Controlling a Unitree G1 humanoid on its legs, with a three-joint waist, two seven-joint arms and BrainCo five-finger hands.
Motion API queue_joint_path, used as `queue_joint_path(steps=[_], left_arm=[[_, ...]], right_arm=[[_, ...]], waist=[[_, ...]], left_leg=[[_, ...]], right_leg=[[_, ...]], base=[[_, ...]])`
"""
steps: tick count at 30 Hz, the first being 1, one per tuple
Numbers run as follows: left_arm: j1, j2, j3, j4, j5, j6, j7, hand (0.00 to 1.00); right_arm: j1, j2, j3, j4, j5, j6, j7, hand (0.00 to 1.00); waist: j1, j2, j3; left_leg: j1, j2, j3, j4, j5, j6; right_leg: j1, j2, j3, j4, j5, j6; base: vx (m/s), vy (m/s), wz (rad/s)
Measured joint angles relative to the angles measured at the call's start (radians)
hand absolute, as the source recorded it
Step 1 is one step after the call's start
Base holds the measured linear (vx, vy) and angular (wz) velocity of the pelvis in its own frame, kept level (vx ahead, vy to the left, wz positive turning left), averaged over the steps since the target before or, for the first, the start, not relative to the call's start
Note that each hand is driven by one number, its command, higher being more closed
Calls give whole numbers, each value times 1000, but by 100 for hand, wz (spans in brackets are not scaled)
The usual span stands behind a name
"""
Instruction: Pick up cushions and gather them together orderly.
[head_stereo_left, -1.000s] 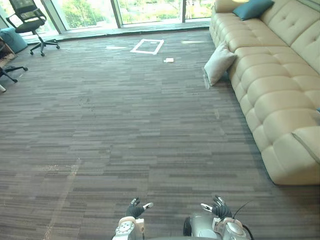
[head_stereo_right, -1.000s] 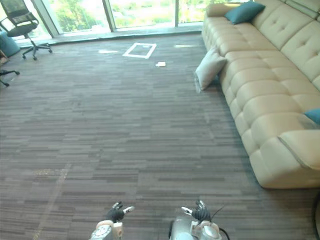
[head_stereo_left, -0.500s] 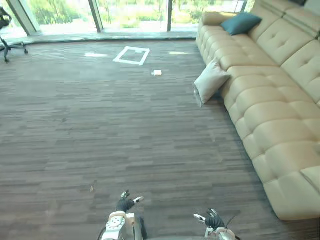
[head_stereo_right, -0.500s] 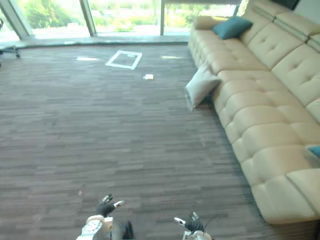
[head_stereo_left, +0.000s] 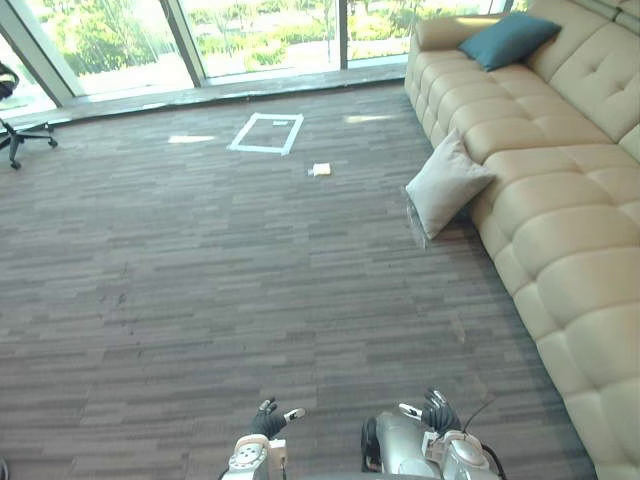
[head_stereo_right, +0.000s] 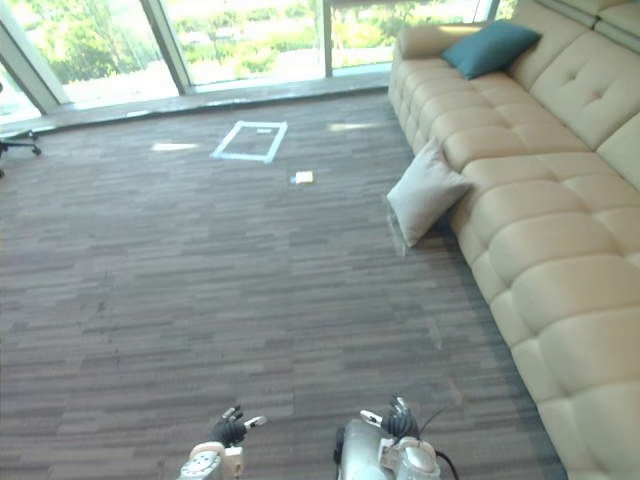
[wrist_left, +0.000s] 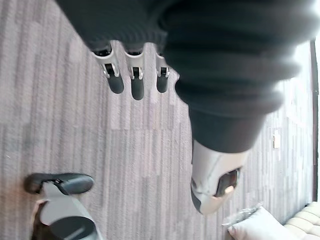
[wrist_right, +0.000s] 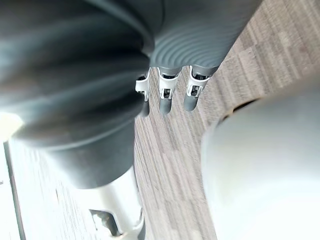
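well, the pale grey square cushion (head_stereo_left: 447, 185) stands tilted on one edge on the floor, leaning against the front of the beige tufted sofa (head_stereo_left: 560, 200) and touching it about midway along the part i can see. a teal cushion (head_stereo_left: 508, 38) lies up on the seat at the sofa's far end, propped against the backrest beside the arm, well apart from the grey one. both are far ahead of me and off to my right.

my left hand (head_stereo_left: 268, 420) hangs low in front of me over the grey-brown striped carpet (head_stereo_left: 200, 260), holding nothing; in its wrist view the fingers (wrist_left: 137, 82) run straight and side by side, the thumb set apart from them, and a corner of the grey cushion peeks in past the thumb. my right hand (head_stereo_left: 438, 414) sits just as low on the other side, its fingers (wrist_right: 166, 97) loosely straight with bare carpet beyond them, thumb held out, nothing in it either. neither hand is near a cushion.

farther out, a white tape rectangle (head_stereo_left: 266, 133) is marked on the carpet before the tall windows (head_stereo_left: 250, 35), with a small pale scrap (head_stereo_left: 321, 169) lying just beside it, towards the sofa. a black office chair (head_stereo_left: 15, 130) stands at the far left by the glass.
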Motion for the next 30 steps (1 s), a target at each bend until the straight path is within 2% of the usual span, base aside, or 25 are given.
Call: queue_joint_path(steps=[1, 2, 4, 5, 6, 7, 8, 10, 12, 13, 14, 15, 16, 17, 18, 19, 20, 22, 23, 24, 26, 27, 28, 29, 30], left_arm=[[14, -1, 31, -23, -3, 0, 2, 0], [16, -1, 38, -31, -3, 0, 2, 0], [24, 3, 66, -75, -4, -6, 6, 0], [24, 2, 66, -77, -4, -7, 6, 0], [23, 0, 62, -83, -6, -14, 7, 0], [23, 0, 61, -84, -6, -20, 7, 0], [24, 2, 54, -83, -6, -23, 10, 0], [24, 2, 41, -80, -6, -26, 11, 0], [21, 8, 3, -76, -6, -28, 13, 0], [20, 26, -3, -75, -6, -28, 11, 0], [21, 43, -19, -64, -4, -25, 10, 0], [21, 46, -21, -61, -4, -25, 10, 0], [18, 66, -25, -51, -4, -26, 10, 0], [10, 72, -36, -35, -4, -25, 9, 0], [5, 78, -38, -32, -4, -20, 10, 0], [4, 80, -39, -28, -4, -15, 11, 0], [5, 76, -44, -13, -4, -7, 11, 0], [7, 74, -55, -10, -4, -1, 9, 0], [7, 73, -55, -9, -4, 1, 10, 0], [2, 70, -56, -3, -5, 3, 9, 0], [-1, 65, -56, -3, -5, 4, 9, 0], [-5, 58, -66, -4, -4, 4, 7, 0], [-6, 52, -65, -4, -3, 4, 7, 0], [-6, 49, -64, -3, -2, 4, 7, 0], [-9, 23, -60, -2, 0, 5, 6, 0]], right_arm=[[-4, 2, 8, 0, 0, 2, 0, 0], [-7, 3, 10, 0, 0, 2, -1, 0], [6, 13, 32, 1, 1, 6, -1, 0], [8, 15, 32, 1, 1, 6, -1, 0], [9, 17, 32, 2, 2, 7, -2, 0], [9, 19, 32, 2, 1, 8, -3, 0], [10, 19, 31, 4, 1, 9, -6, 0], [10, 13, 30, 9, 1, 8, -9, 0], [14, 7, 30, 27, 1, 8, -11, 0], [16, 13, 30, 50, 0, 10, -11, 0], [31, 29, 33, 51, 0, 9, -9, 0], [34, 31, 34, 51, 0, 9, -9, 0], [41, 41, 30, 63, -8, 9, -9, 0], [34, 50, 15, 78, -23, 10, -8, 0], [37, 50, 14, 78, -30, 10, -8, 0], [36, 49, 15, 77, -34, 10, -7, 0], [42, 27, 19, 42, -37, 8, -4, 0], [42, 16, 25, 18, -37, 4, -6, 0], [42, 15, 25, 11, -37, 4, -6, 0], [40, 16, 17, 0, -37, -3, -5, 0], [34, 17, 6, -2, -37, -6, -4, 0], [28, 20, -4, -1, -36, -7, -5, 0], [26, 21, -4, 0, -36, -6, -6, 0], [27, 20, -7, 0, -34, -6, -6, 0], [19, 6, -15, -1, -37, -7, -8, 0]], waist=[[3, 0, 4], [4, 1, 5], [29, -22, 11], [37, -23, 11], [50, -19, 13], [51, -17, 13], [51, -17, 13], [51, -2, 7], [58, 9, -1], [69, -16, -21], [65, -65, -49], [65, -71, -54], [61, -93, -58], [57, -111, -42], [55, -107, -33], [54, -109, -33], [52, -88, -21], [49, -68, -20], [47, -67, -19], [38, -63, -17], [34, -62, -15], [34, -63, -13], [34, -68, -14], [33, -68, -14], [29, -28, -12]], left_leg=[[-129, 46, 2, 274, 7, -25], [-151, 53, 10, 314, 1, -21], [-261, 79, 142, 350, -93, 72], [-278, 82, 175, 318, -118, 94], [-317, 76, 228, 194, -156, 123], [-338, 58, 246, 51, -158, 124], [-349, 15, 233, -200, -138, 123], [-379, -23, 174, -455, -75, 93], [-424, -35, 123, -479, -20, 124], [-411, -67, 120, -458, 52, 156], [-399, -118, 133, -447, 45, 208], [-398, -127, 137, -448, 35, 214], [-367, -157, 156, -444, 7, 229], [-293, -189, 158, -465, -32, 242], [-250, -200, 159, -480, -54, 244], [-226, -204, 159, -484, -65, 248], [-104, -200, 157, -511, -120, 251], [-4, -191, 158, -571, -140, 256], [18, -190, 157, -588, -140, 256], [73, -173, 140, -626, -161, 254], [91, -158, 127, -628, -189, 242], [124, -142, 112, -633, -225, 205], [144, -146, 105, -637, -246, 193], [152, -145, 103, -637, -256, 187], [189, -124, 101, -637, -270, 193]], right_leg=[[82, 33, 13, -61, -14, -12], [106, 40, 20, -76, -20, -16], [265, 49, 69, -203, -26, -25], [290, 47, 81, -227, -25, -23], [348, 40, 110, -278, -23, -12], [382, 34, 125, -307, -21, 9], [422, 21, 141, -340, -30, 24], [464, 20, 162, -388, -46, 49], [511, 20, 182, -418, -80, 84], [540, -16, 209, -412, -101, 107], [511, -72, 221, -333, -102, 112], [497, -81, 225, -304, -101, 114], [424, -108, 246, -115, -77, 155], [319, -126, 284, 174, 28, 263], [260, -134, 301, 323, 99, 310], [229, -135, 306, 392, 111, 316], [123, -133, 270, 588, 87, 257], [22, -129, 207, 593, 31, 199], [-1, -127, 191, 575, 17, 190], [-82, -112, 133, 453, -15, 164], [-120, -104, 93, 313, -15, 153], [-126, -95, 33, 0, 56, 139], [-125, -94, 28, -122, 112, 130], [-125, -93, 31, -131, 167, 118], [-113, -73, 17, -86, 193, 85]], base=[[452, -112, -29], [415, -55, -48], [393, -25, -55], [333, 5, -75], [306, 56, -70], [494, 113, -73], [442, 137, -43], [532, 254, -38], [525, 317, -43], [629, 318, -44], [629, 318, -39], [751, 330, -15], [592, 285, 3], [702, 330, 6], [423, 196, 4], [504, 176, -8], [477, 157, -11], [418, 114, -7], [419, 40, 20], [470, -35, 33], [548, -137, 37], [536, -203, 34], [557, -220, 33], [501, -188, 16], [607, -193, 9]])
